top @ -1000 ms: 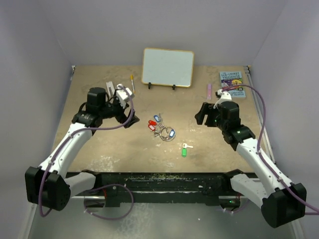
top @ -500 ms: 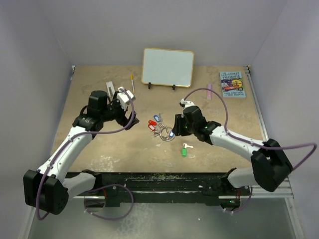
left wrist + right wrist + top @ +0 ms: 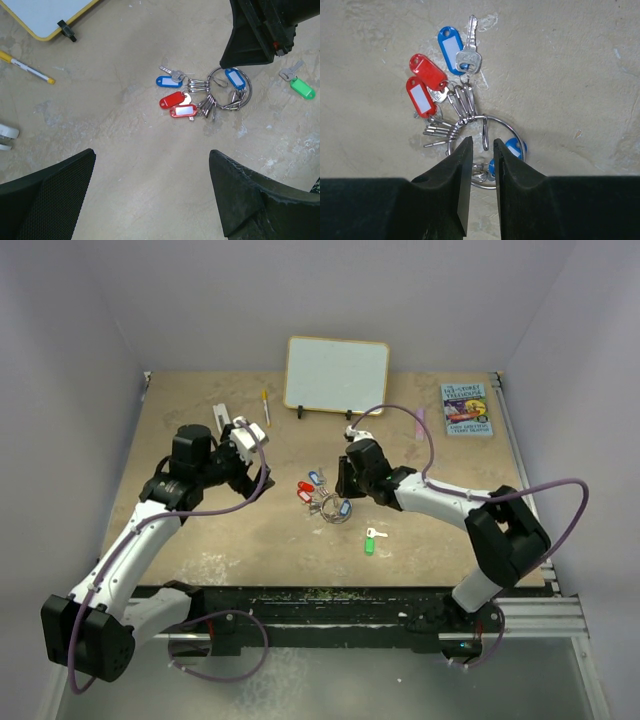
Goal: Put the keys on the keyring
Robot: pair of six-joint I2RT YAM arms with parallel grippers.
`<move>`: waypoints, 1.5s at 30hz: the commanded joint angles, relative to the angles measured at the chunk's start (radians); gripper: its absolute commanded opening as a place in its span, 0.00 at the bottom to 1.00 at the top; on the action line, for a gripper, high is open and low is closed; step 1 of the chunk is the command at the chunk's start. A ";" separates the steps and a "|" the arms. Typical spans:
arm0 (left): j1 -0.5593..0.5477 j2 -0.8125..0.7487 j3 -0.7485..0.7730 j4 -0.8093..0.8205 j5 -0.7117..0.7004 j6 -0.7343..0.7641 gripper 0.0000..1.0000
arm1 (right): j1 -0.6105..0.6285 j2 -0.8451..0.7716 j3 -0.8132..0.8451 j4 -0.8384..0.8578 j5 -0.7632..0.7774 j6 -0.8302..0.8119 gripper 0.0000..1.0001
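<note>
The right gripper (image 3: 483, 143), empty with only a slit between its fingers, hangs just over the keyring (image 3: 510, 127), so closing could skid the thin wire aside, leaving the green key (image 3: 301, 90) loose behind it.

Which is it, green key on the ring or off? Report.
Off. The green key lies alone on the table, apart from the ring; nothing links the two.

**Right arm over the keyring**

We see the right gripper (image 3: 343, 481) poised at the far edge of the keyring (image 3: 336, 508), mid-desk (image 3: 240, 540). One green-tagged key (image 3: 369, 543) lies apart, nearer the bases. The left gripper (image 3: 250, 455) hovers well to the left.
</note>
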 commanded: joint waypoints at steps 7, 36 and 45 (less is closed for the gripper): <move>-0.002 -0.021 -0.006 0.015 -0.002 0.016 0.98 | 0.022 0.041 0.023 0.031 0.023 0.025 0.26; -0.003 -0.014 -0.008 0.015 -0.006 0.013 0.98 | 0.068 0.193 0.048 0.040 0.015 0.029 0.17; -0.002 -0.027 -0.005 0.008 -0.005 0.012 0.98 | 0.069 0.170 0.049 -0.015 0.053 0.016 0.00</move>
